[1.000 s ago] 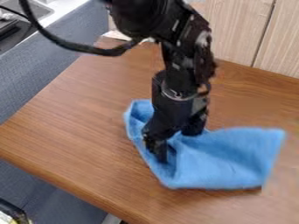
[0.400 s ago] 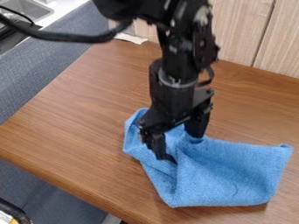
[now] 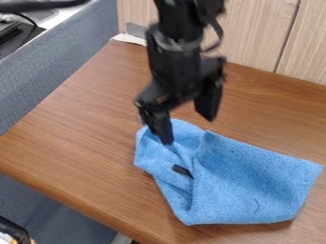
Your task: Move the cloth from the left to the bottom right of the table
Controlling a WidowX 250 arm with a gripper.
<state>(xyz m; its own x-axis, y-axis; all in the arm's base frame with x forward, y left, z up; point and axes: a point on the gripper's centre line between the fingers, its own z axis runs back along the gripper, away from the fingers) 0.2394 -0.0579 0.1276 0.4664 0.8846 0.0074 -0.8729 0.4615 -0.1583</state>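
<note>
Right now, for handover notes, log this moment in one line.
pincer: open, by cloth's far edge | cloth: folded over, toward table's lower right | small black piece: on cloth

From where I stand, it's one fixed cam above the table (image 3: 70, 133), slanting down, facing the wood-grain panelling (image 3: 261, 38) along its far side. Close framing: tabletop takes up most of the view, one edge cutting diagonally across lower left. Blue-grey partition (image 3: 76, 62) runs up the left, panelling across the top right.
</note>
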